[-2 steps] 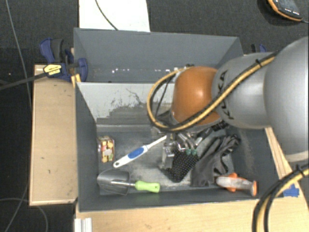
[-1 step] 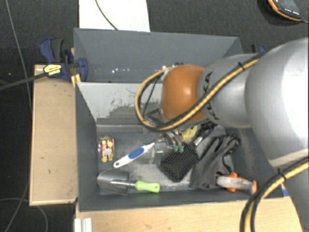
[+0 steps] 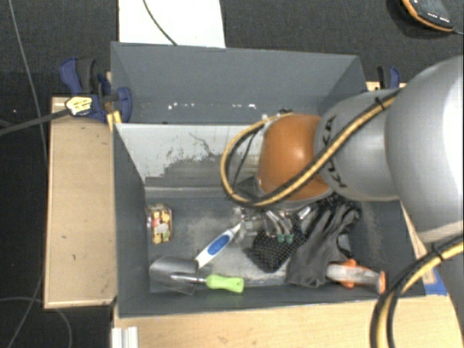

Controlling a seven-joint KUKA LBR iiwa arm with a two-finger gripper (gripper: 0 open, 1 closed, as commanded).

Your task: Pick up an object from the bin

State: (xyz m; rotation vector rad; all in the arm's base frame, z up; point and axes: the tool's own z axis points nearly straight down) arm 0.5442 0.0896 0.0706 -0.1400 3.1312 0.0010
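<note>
The gripper, mid-frame, is mostly hidden under the arm's orange cover; I cannot tell if it is open. Right below it lies a black mesh thing, beside a blue-white toothbrush.

1x toothbrush, cloth, mesh, pkt; 2x tools

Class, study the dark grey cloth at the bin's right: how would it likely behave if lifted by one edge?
The dark grey cloth lies crumpled in folds, so it would probably hang limp rather than keep its shape. It seems to lie against the orange-handled tool, so lifting might drag that along.
</note>
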